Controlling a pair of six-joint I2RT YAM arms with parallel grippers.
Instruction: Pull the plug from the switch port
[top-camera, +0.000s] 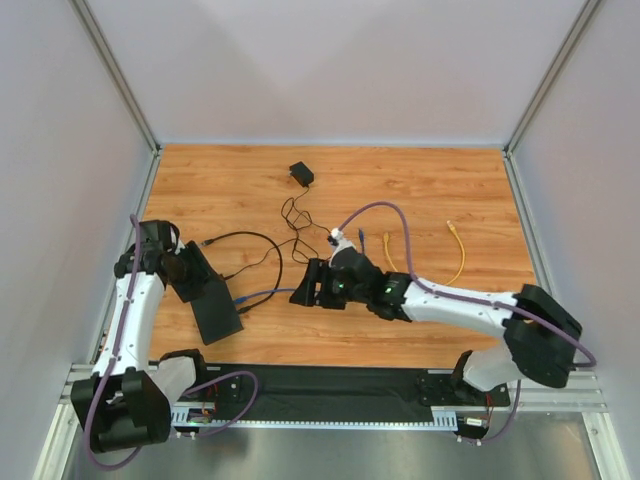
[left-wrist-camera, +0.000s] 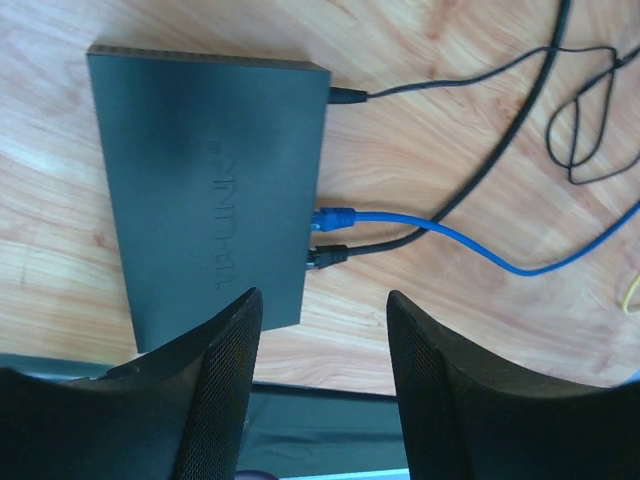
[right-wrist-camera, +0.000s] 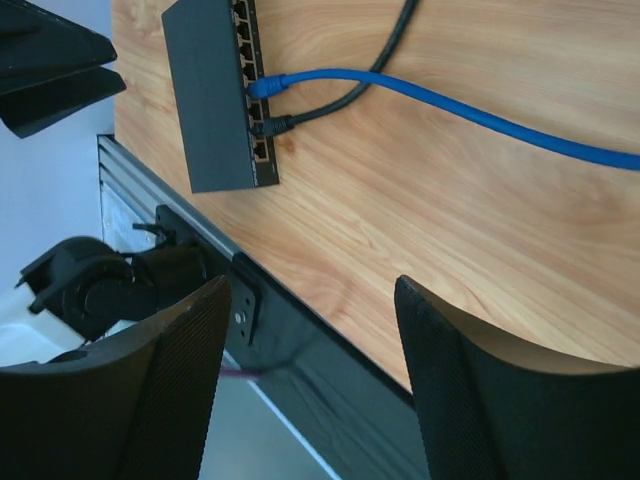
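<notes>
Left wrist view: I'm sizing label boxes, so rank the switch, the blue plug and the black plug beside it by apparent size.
1. The switch, largest by far.
2. The blue plug and the black plug look alike, so they are left unranked.

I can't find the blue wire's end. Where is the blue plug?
In the left wrist view, the blue plug sits in a port on the switch's right edge, just above a black plug. From the top, that is the table's left side.
</notes>
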